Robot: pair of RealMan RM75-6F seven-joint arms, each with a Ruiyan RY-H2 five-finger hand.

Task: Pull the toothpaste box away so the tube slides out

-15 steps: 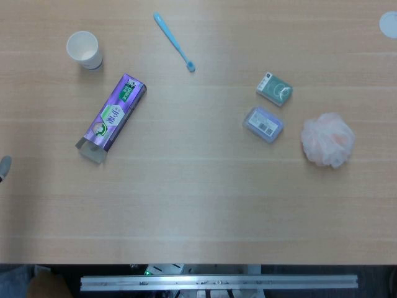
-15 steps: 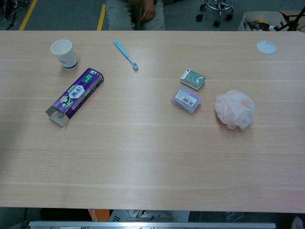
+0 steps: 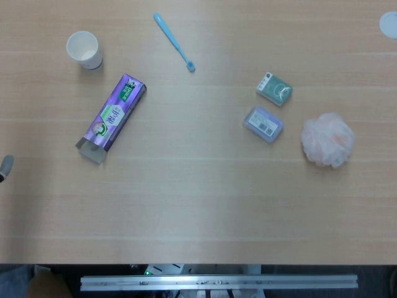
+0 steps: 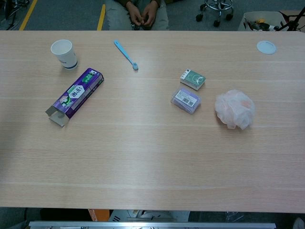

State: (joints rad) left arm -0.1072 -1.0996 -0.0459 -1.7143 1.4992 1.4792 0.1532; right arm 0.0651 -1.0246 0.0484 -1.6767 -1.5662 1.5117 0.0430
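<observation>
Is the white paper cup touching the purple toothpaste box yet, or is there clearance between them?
Apart. The chest view shows bare wood between the white paper cup and the far end of the purple toothpaste box; the head view shows the same gap.

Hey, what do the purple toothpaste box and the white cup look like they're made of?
The purple toothpaste box looks like glossy printed cardboard: thin flaps stand open at its near end. The white cup seems paper, matte with a thin rolled rim, though plastic is possible.

left hand [image 3: 5, 166] at table edge
</observation>
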